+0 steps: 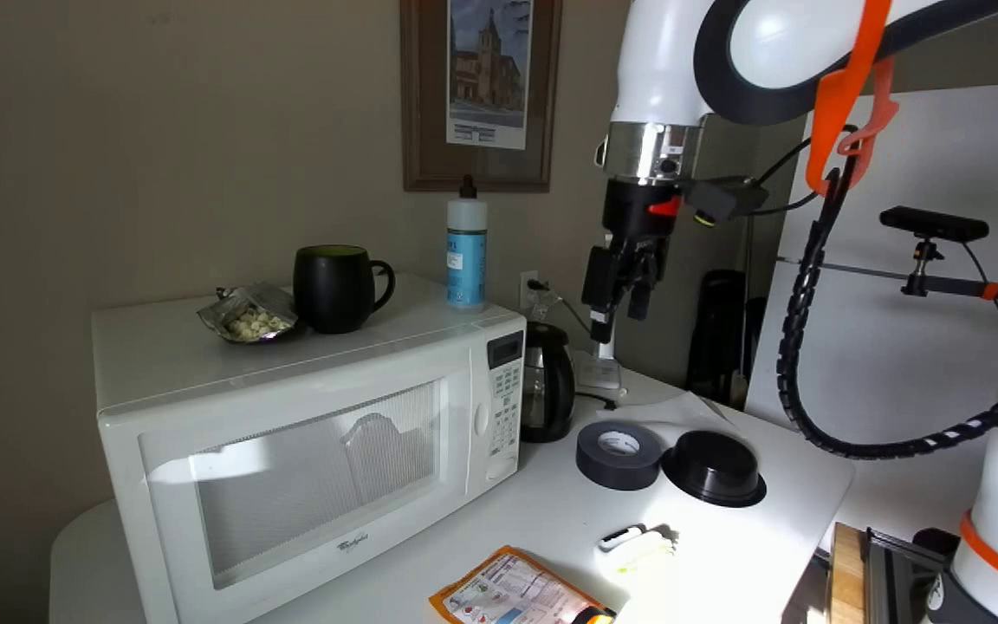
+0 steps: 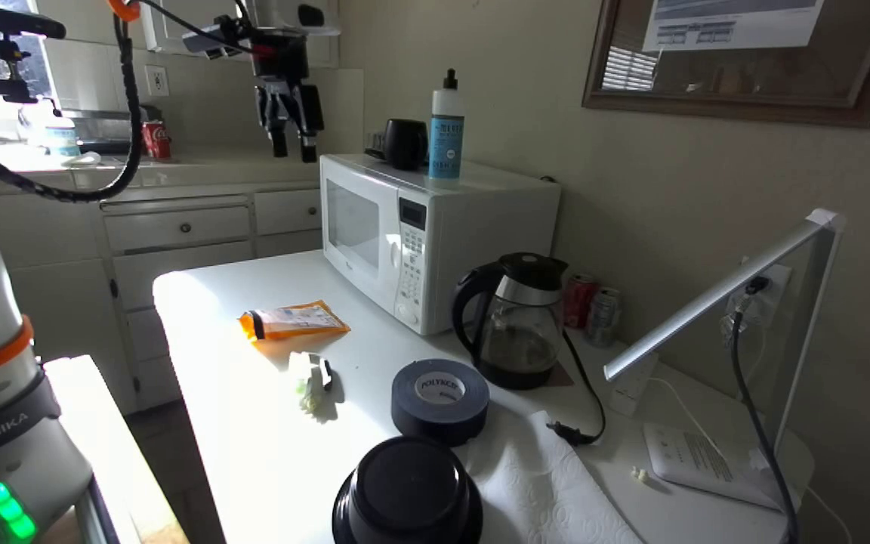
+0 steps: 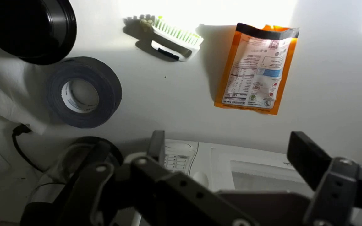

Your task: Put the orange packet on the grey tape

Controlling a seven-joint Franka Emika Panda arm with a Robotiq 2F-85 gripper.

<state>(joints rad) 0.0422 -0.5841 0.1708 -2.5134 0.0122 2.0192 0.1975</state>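
The orange packet lies flat on the white table in front of the microwave. It shows in both exterior views [image 1: 521, 589] [image 2: 300, 320], cut by the bottom edge in one of them, and whole in the wrist view [image 3: 256, 69]. The grey tape is a thick roll lying flat on the table, in both exterior views [image 1: 616, 474] [image 2: 442, 425] and at left in the wrist view [image 3: 107, 86]. My gripper is raised high above the table, apart from both things, in both exterior views [image 1: 620, 321] [image 2: 294, 151]. In the wrist view its fingers [image 3: 228, 141] are wide apart with nothing between them.
A white microwave [image 1: 308, 468] bears a black mug [image 1: 334, 290], a foil bag [image 1: 248, 314] and a blue bottle [image 1: 467, 260]. A black bowl [image 2: 408, 483] sits beside the tape, a glass kettle [image 2: 522, 325] behind it. A small brush [image 3: 178, 37] lies between packet and tape. A lamp [image 2: 722, 295] stands nearby.
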